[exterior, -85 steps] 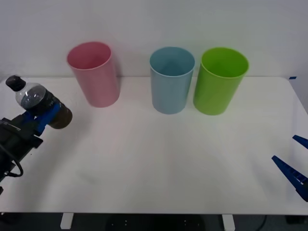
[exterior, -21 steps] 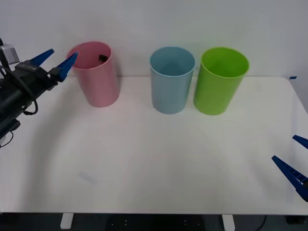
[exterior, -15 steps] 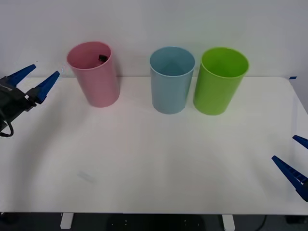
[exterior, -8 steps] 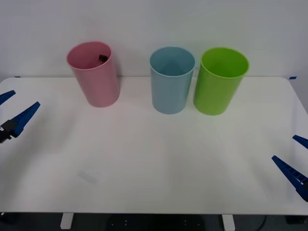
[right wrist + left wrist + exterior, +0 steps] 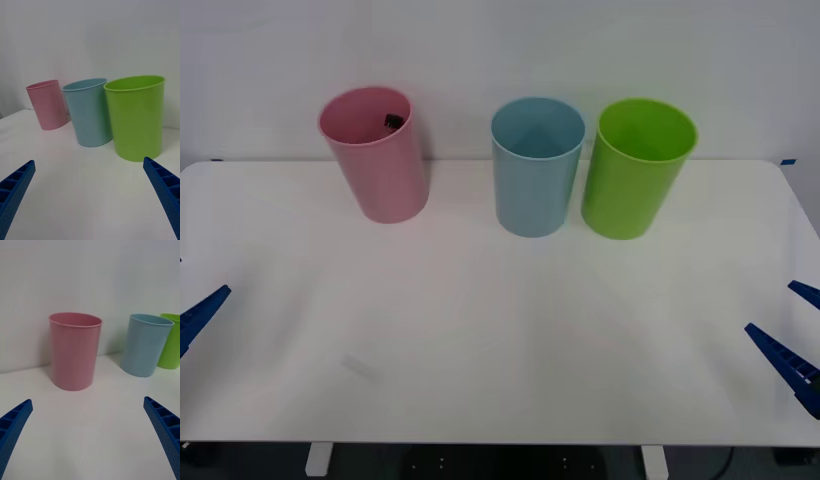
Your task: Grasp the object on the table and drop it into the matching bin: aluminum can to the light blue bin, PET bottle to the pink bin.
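The PET bottle sits inside the pink bin; only its black cap shows inside the right rim, the bin wall hiding the rest. The light blue bin stands right of the pink one at the back of the table. My left gripper is open and holds nothing, raised at the table's left front edge, where one blue finger shows. It faces the pink bin from a distance. My right gripper is parked open at the right front edge.
A bright green bin stands just right of the light blue bin, nearly touching it. From the right wrist the green bin, light blue bin and pink bin line up. A faint smudge marks the tabletop.
The bottle went from my left gripper into the pink bin. The left gripper, now open, has pulled back from the bin's rim to the table's left front edge. The right arm stayed still.
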You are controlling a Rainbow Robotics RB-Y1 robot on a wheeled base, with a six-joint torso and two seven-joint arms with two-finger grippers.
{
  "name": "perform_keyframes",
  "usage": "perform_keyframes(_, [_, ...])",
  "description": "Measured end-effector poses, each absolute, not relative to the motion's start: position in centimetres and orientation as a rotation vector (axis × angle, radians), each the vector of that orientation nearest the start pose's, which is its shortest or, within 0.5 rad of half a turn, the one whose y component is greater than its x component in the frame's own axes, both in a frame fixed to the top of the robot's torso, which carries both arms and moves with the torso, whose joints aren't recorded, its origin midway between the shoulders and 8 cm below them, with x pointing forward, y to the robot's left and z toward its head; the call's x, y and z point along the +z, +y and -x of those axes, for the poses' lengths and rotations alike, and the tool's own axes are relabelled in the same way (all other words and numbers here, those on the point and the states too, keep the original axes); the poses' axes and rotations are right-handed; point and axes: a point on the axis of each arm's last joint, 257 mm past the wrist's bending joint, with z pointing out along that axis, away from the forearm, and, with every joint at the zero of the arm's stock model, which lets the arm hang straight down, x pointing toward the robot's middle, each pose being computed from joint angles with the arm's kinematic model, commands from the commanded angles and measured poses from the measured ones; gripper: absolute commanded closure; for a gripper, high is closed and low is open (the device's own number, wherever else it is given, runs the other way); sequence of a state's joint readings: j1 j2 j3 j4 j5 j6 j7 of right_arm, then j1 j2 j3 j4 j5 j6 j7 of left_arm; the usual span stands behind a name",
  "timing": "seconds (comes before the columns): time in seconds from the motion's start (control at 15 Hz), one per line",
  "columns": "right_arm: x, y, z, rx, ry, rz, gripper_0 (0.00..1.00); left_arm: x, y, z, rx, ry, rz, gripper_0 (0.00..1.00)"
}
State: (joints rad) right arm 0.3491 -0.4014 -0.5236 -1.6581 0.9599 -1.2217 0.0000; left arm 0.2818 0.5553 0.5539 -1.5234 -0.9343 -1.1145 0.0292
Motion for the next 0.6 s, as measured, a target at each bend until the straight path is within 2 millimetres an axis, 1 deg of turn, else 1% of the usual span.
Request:
perform_keyframes(0.13, [-16.9, -33.0, -34.2, 0.567, 1.441, 0.465, 0.0, -16.5, 40.6, -36.1, -0.45, 1.526, -0.382, 0.0])
perform_keyframes(0.27, [-16.9, -33.0, -34.2, 0.567, 1.441, 0.465, 0.0, -16.7, 40.6, -35.0, -0.46, 1.529, -0.379, 0.0])
perform_keyframes(0.4, [-16.9, -33.0, -34.2, 0.567, 1.441, 0.465, 0.0, -16.8, 40.5, -34.3, -0.474, 1.528, -0.379, 0.0])
perform_keyframes(0.6, [-16.9, -33.0, -34.2, 0.567, 1.441, 0.465, 0.0, -17.1, 40.0, -34.0, -0.491, 1.532, -0.383, 0.0])
